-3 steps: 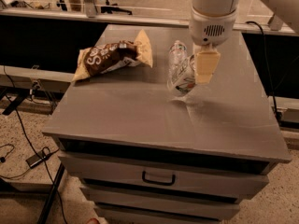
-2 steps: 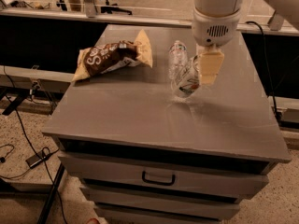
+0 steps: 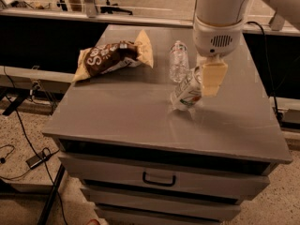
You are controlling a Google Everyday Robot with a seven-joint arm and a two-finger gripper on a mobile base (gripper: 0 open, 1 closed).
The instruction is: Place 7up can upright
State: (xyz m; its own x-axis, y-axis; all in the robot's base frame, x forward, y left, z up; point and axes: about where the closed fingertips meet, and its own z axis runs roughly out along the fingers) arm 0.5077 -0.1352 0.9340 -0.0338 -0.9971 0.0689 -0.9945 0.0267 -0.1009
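- Snack bag (image 3: 112, 57): lies flat at the far left of the grey cabinet top (image 3: 122, 121), well apart from my work. Not part of the job.
- Clear plastic bottle (image 3: 178, 60): on its side mid-top, just behind the can. I could knock it if I swing carelessly.
- 7up can (image 3: 186, 90): right of centre, tilted, upper end leaning right toward my wrist and lower end down by the surface. I can't tell if that lower edge touches the top.
- My gripper (image 3: 206, 83): hangs over the right-centre of the top, pincer closed on the can's upper part (one cream finger shows beside the can, the other is hidden behind it).
- Status, my read: the grasp is done and the can is over open surface, so roughly the last stretch.
- Left to do: bring the can vertical, seat its base flat, let go, lift clear without tipping it.
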